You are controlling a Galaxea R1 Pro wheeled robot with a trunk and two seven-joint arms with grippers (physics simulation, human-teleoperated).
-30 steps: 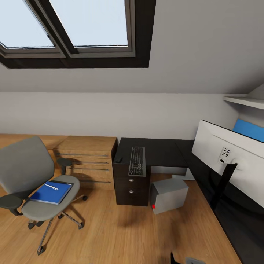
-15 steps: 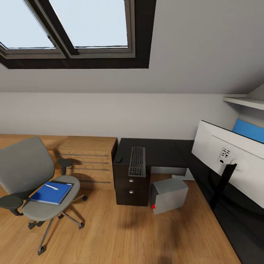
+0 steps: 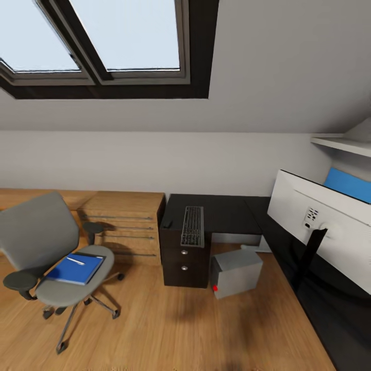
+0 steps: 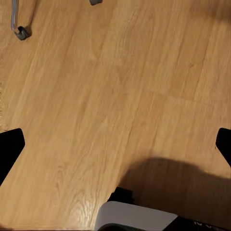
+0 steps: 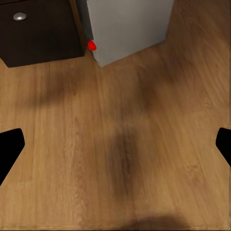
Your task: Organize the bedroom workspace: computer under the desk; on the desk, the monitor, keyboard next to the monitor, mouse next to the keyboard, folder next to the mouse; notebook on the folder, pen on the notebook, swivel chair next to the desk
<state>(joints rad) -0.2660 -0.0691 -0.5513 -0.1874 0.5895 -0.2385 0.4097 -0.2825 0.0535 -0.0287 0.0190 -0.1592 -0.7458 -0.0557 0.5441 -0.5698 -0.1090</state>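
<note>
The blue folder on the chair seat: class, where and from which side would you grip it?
Grip the folder by its front edge, which lies a little behind the front rim of the swivel chair seat, coming from the open front: it lies flat, with backrest and armrests guarding the other sides.

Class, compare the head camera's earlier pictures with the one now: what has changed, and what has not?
The whole picture has shifted slightly, so the camera moved, not the furniture. Nothing was gripped or released. The folder still lies on the swivel chair, the keyboard on the desk, the computer beside the drawers.

Black finger tips (image 4: pixel 9 149), white rounded body part (image 4: pixel 137 216) with black trim
</note>
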